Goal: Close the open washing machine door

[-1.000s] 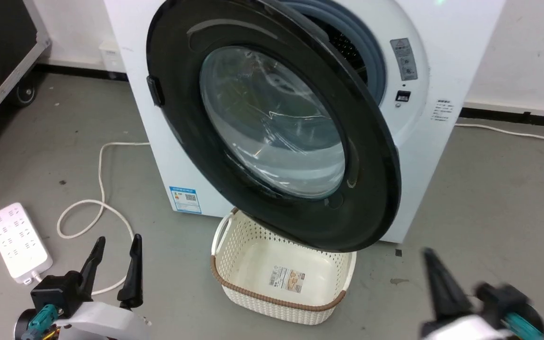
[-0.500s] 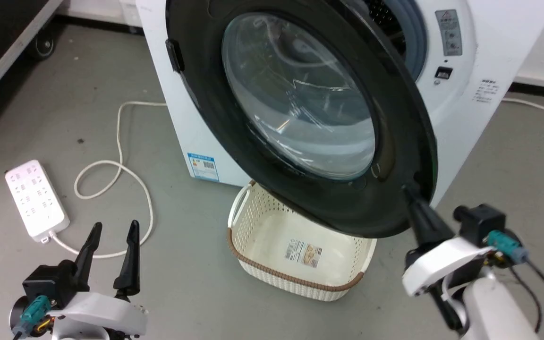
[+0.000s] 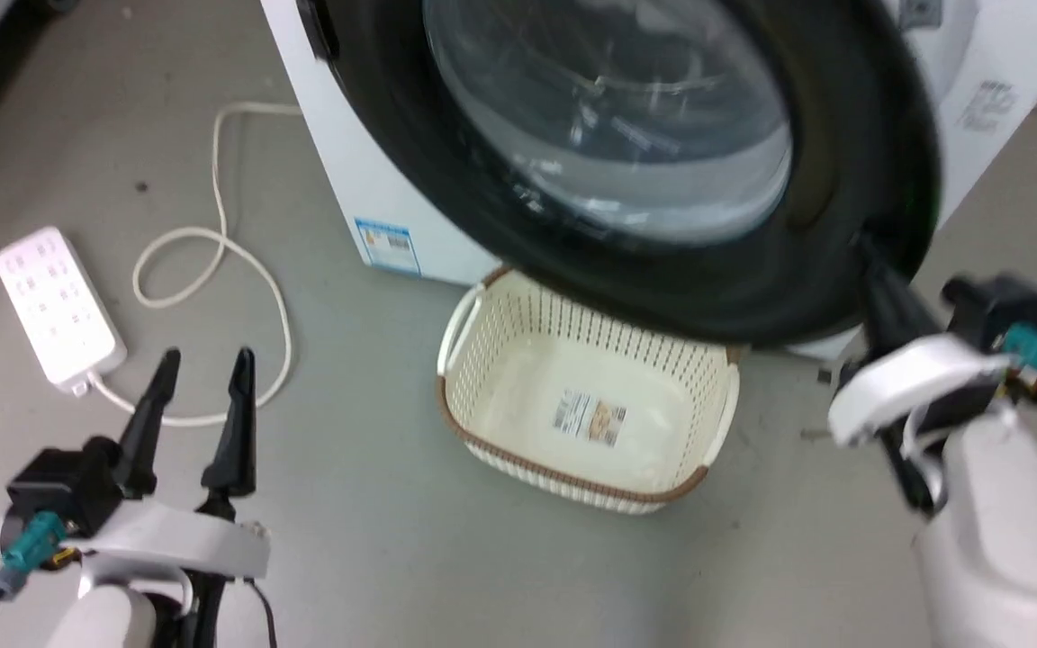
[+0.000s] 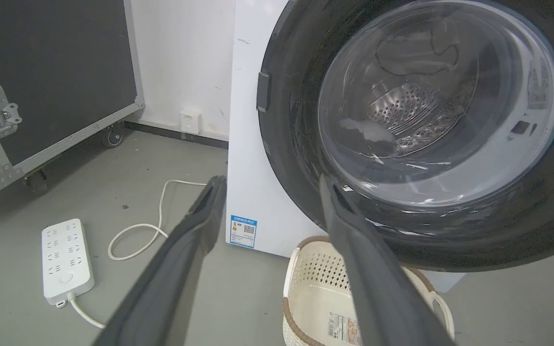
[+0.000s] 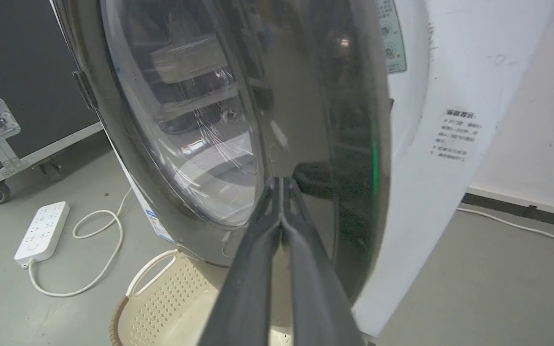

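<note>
Washing machine door [image 3: 843,180] open, swung out from washing machine [image 3: 356,171] on a left-side hinge, free edge to the right, lower rim over basket [image 3: 448,396]. Right pincer [image 5: 282,182] closed tight on nothing, tips right at the outer face of the black rim near that free edge; contact hard to confirm. Left pincer [image 3: 205,355] spread wide, empty, low, well apart from door. Likely calls for a straight push from the right arm, toward the machine front.
</note>
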Controlling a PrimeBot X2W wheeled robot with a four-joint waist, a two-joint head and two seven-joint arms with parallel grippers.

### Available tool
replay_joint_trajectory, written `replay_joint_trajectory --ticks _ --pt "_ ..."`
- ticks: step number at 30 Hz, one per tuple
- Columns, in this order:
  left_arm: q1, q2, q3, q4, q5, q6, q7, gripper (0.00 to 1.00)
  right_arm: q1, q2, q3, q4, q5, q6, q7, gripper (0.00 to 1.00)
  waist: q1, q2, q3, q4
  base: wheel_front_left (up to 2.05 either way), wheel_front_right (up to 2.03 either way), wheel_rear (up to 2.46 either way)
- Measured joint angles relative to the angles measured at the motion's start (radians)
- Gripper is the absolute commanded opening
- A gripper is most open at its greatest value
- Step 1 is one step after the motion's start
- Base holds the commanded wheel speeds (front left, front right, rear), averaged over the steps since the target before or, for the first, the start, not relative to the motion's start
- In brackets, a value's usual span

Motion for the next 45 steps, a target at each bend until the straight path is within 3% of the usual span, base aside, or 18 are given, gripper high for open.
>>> replay_joint_trajectory --ticks 11,24,34,45 --pt "-0.075 0.003 0.035 -0.025 0.009 -0.037 -0.007 1.00 -0.264 0.000 -0.169 0.093 -0.171 0.000 0.011 0.00 0.0001 0.0000 0.146 0.024 0.00 0.00 0.00" --pt "-0.100 -0.028 0.080 -0.014 0.045 -0.088 -0.007 1.00 -0.425 0.001 -0.291 0.146 -0.291 0.000 0.002 0.00 0.0000 0.0000 0.226 0.055 0.00 0.00 0.00" --pt "-0.091 -0.059 0.108 0.016 0.081 -0.105 -0.007 1.00 -0.402 0.002 -0.263 0.130 -0.250 0.000 -0.042 0.00 -0.0002 0.0000 0.149 0.027 0.00 0.00 0.00" --pt "0.000 -0.082 0.125 0.037 0.119 -0.081 -0.007 1.00 -0.108 0.000 -0.169 -0.067 -0.127 0.000 -0.050 0.00 -0.0004 0.0000 -0.016 -0.076 0.00 0.00 0.00"
